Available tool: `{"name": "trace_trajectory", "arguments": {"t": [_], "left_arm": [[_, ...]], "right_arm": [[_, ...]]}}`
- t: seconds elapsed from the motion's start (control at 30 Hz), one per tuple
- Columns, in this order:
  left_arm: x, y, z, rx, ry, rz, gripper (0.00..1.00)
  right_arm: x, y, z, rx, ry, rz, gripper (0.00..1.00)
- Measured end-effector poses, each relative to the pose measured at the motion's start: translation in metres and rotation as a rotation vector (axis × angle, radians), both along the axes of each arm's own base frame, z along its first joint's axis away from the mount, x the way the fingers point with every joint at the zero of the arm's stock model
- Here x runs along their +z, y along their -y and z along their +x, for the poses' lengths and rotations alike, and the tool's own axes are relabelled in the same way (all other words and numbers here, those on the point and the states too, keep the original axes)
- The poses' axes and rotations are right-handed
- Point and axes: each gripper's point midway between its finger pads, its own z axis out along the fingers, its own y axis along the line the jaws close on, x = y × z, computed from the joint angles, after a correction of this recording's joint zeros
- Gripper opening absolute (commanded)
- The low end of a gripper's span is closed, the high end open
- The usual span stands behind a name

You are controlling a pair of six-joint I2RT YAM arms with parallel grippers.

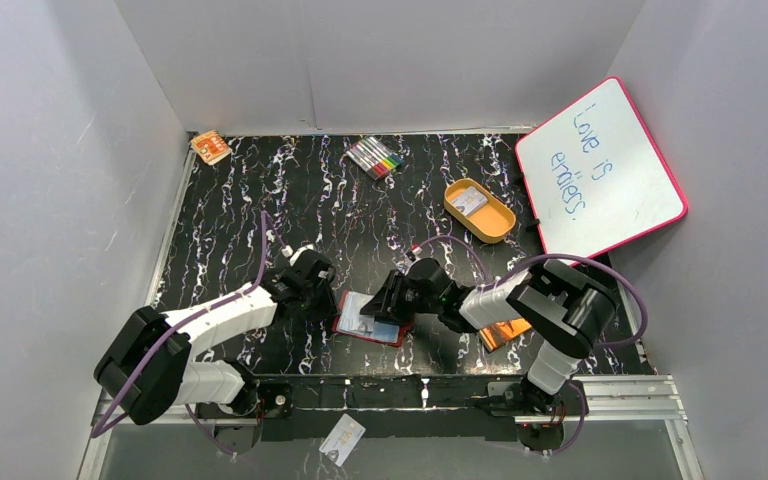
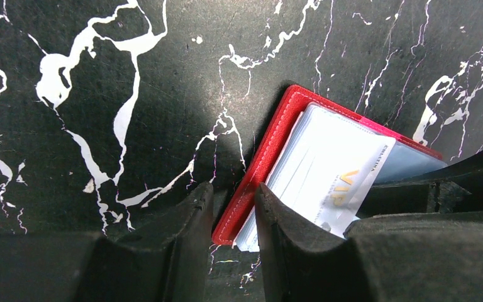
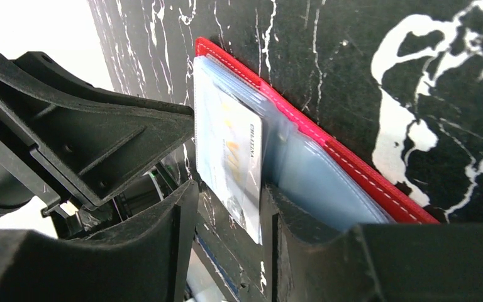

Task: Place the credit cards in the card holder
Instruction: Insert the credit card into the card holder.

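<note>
Straddling credit card (image 3: pixel 229 151), right jaws parted, left jaws astride card holder (image 2: pixel 269 151), grip unclear

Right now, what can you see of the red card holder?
The card holder lies open, flat on the black marbled table. Red leather-look cover, stitched edge, clear plastic sleeves inside; a whitish VIP card lies on them. The left gripper straddles one corner, a finger seemingly on the sleeves; the right gripper flanks the card.
</note>
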Motion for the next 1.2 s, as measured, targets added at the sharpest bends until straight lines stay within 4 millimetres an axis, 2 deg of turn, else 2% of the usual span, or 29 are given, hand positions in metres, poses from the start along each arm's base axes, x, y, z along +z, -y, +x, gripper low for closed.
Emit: {"name": "trace_trajectory", "arguments": {"t": [0.17,0.93,1.2], "left_arm": [[0.0,0.0,0.0,0.0,0.0,0.0,0.27],[-0.003,0.002,-0.005,-0.012,-0.018,-0.019,0.0],[-0.003,0.002,-0.005,0.001,-0.017,-0.026,0.0]], "right_arm": [[0.002,-0.003,0.0,0.036,0.008,-0.037,0.51],[0.002,-0.017,-0.004,0.172,-0.023,-0.13,0.49],[0.003,-0.018,-0.004,0.208,-0.011,-0.185,0.58]]}}
